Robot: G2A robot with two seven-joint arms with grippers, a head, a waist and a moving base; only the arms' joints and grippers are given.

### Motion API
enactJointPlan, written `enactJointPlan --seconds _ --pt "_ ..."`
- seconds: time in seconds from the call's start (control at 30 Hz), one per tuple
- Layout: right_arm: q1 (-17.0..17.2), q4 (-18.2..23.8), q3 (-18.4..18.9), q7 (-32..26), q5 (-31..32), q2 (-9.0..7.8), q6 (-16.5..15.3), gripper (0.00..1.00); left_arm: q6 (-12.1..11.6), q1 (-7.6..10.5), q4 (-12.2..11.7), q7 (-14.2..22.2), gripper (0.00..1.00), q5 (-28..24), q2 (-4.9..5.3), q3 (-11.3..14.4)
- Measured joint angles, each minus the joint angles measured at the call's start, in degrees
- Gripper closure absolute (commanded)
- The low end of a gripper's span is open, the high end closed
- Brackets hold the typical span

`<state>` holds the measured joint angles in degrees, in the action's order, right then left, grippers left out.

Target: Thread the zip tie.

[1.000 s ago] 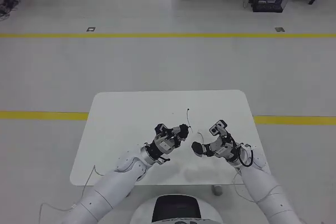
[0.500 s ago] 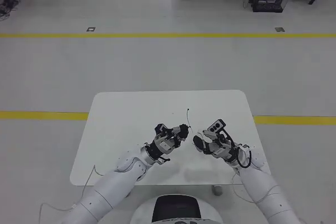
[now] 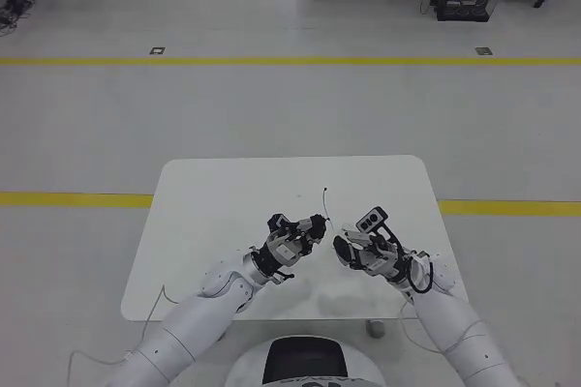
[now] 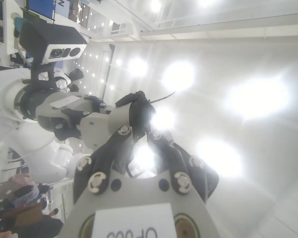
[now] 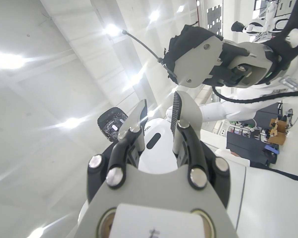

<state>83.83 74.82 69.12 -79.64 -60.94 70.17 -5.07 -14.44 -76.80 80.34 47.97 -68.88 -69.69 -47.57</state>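
One zip tie (image 3: 326, 203), one left gripper (image 3: 317, 228), one right gripper (image 3: 341, 250), one table (image 3: 223, 193), two floor stripes (image 3: 271, 61).
That makes two grippers, the right at 3 o'clock of the left. One yellow stripe lies at 12 o'clock of the table, and the second runs level with it.

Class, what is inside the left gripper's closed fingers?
A thin black zip tie is clamped in the left gripper; its long end sticks out. The stretch inside the grip is covered.

White label (image 4: 132, 220) at left tool (image 4: 144, 111) base, print cropped, second white label (image 5: 158, 220) at right tool (image 5: 160, 99) base, likewise, only the left partly legible.
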Motion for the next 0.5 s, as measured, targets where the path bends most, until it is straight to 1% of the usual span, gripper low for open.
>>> enactJointPlan --seconds 0.23,0.5 --pt "0.4 1.1 -0.5 0.0 -0.1 -0.71 -1.3 0.82 0.0 0.0 0.0 0.0 1.0 0.0 0.0 0.0" --pt "0.7 1.8 -1.1 0.0 -0.8 -1.5 -2.5 0.91 0.0 0.0 0.0 0.0 1.0 0.0 0.0 0.0"
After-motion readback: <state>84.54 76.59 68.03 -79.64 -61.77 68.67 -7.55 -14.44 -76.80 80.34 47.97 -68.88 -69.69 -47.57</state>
